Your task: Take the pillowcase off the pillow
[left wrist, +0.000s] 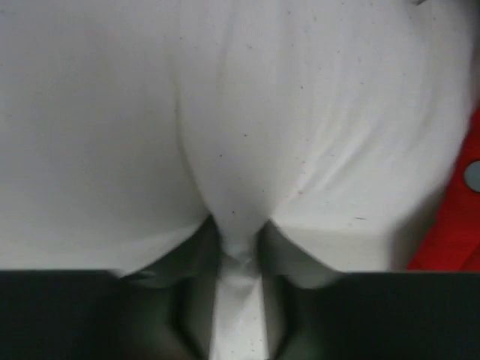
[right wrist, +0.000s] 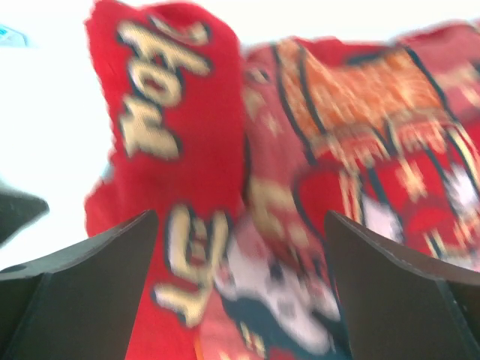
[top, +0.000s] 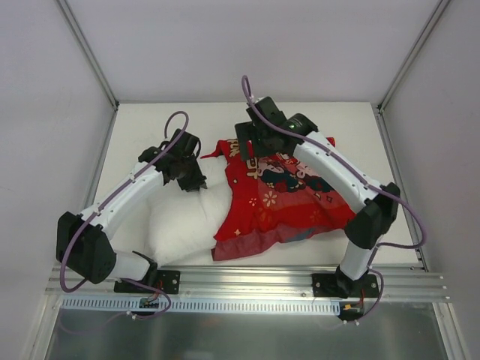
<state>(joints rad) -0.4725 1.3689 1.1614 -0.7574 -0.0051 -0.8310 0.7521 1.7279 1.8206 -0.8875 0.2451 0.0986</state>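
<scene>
The red printed pillowcase [top: 281,196] lies crumpled at the table's middle right, over the right part of the white pillow [top: 184,221]. My left gripper [top: 193,182] is at the pillow's far edge and is shut on a fold of the white pillow [left wrist: 240,150]; a pinch of white cloth runs between its fingers [left wrist: 201,255]. A red edge of the pillowcase [left wrist: 457,225] shows at the right. My right gripper [top: 251,154] hovers over the pillowcase's far left part with jaws wide apart; the pillowcase [right wrist: 247,225] lies blurred below its open fingers [right wrist: 90,262].
The white table [top: 150,127] has grey enclosure walls at back and sides. A metal rail [top: 247,281] with both arm bases runs along the near edge. The right arm [top: 337,176] spans over the pillowcase.
</scene>
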